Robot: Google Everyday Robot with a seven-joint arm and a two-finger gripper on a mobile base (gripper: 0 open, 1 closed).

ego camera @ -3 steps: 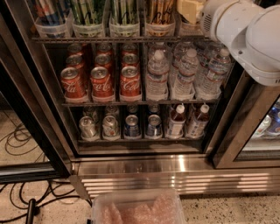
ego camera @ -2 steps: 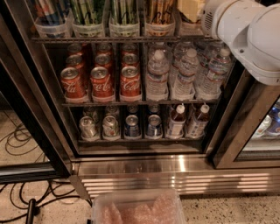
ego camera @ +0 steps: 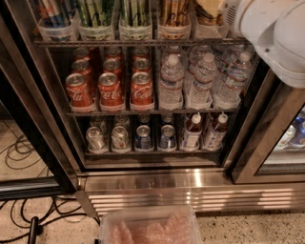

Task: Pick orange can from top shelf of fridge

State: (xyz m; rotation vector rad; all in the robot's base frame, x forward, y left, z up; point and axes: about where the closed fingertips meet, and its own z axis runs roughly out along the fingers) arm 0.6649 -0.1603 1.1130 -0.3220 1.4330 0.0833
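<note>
The large dark-framed drinks fridge stands on a speckled floor, with black cables lying at the lower left. On its thin wire top shelf, the tall slim orange-gold can stands in a clear tub. Since a second ago nothing on the racks has moved, and the bulky white arm has barely shifted. It reaches in from the upper right. The cream-coloured hand sits at top-shelf height just right of the orange can; I cannot tell whether it is spread or closed.
</note>
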